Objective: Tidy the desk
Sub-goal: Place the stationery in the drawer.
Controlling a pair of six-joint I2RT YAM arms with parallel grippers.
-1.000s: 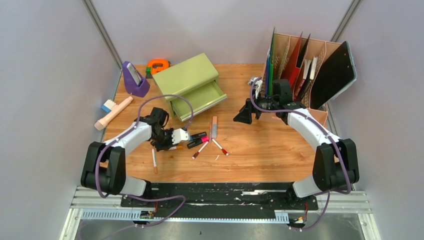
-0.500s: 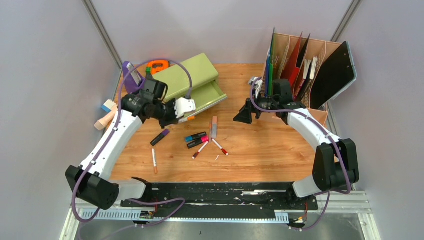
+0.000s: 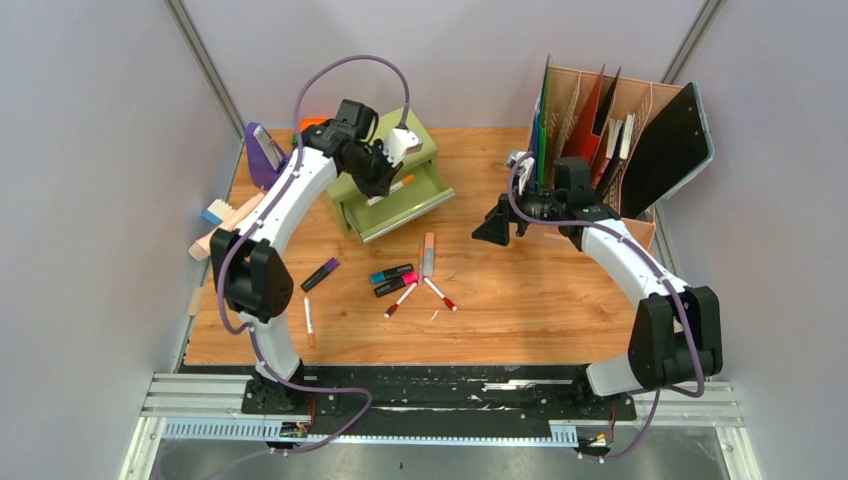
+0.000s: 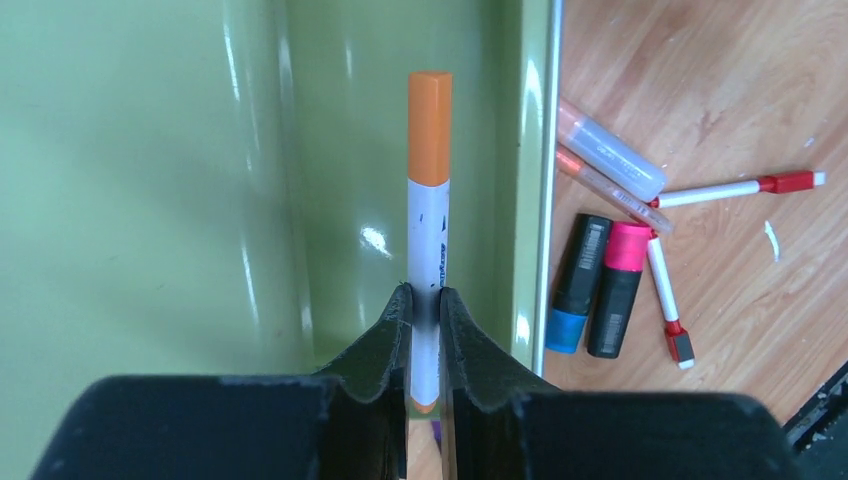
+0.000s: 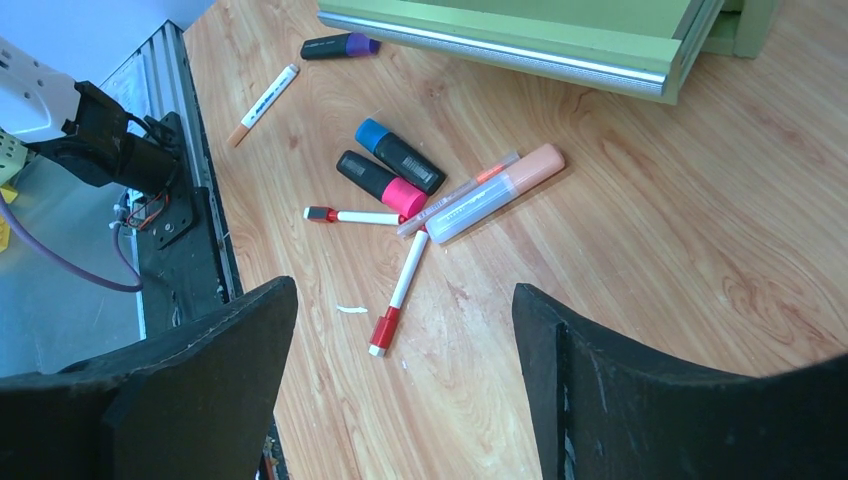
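My left gripper [image 4: 424,305] is shut on a white marker with an orange cap [image 4: 429,200] and holds it over the open drawer [image 3: 400,198] of the olive-green chest [image 3: 375,150] at the desk's back left; it shows in the top view too [image 3: 385,185]. My right gripper [image 3: 492,228] is open and empty above the wood-grain desk [image 3: 520,290], right of centre. Loose pens lie mid-desk: a blue-capped highlighter [image 3: 391,273], a pink-capped one [image 3: 397,286], two red-capped thin markers [image 3: 440,294], a peach-capped clear tube [image 3: 428,254], a purple highlighter [image 3: 320,274] and an orange-tipped pen [image 3: 309,322].
A wooden file sorter [image 3: 610,130] with folders and a black clipboard stands at the back right. A purple stand [image 3: 268,158], an orange tape dispenser [image 3: 310,127] and a wooden brush [image 3: 228,226] sit at the back left. The metal rail [image 3: 440,385] runs along the near edge.
My left arm lifted the orange-capped marker off the desk and carried it back and to the right, over the open drawer. The right gripper has barely moved.
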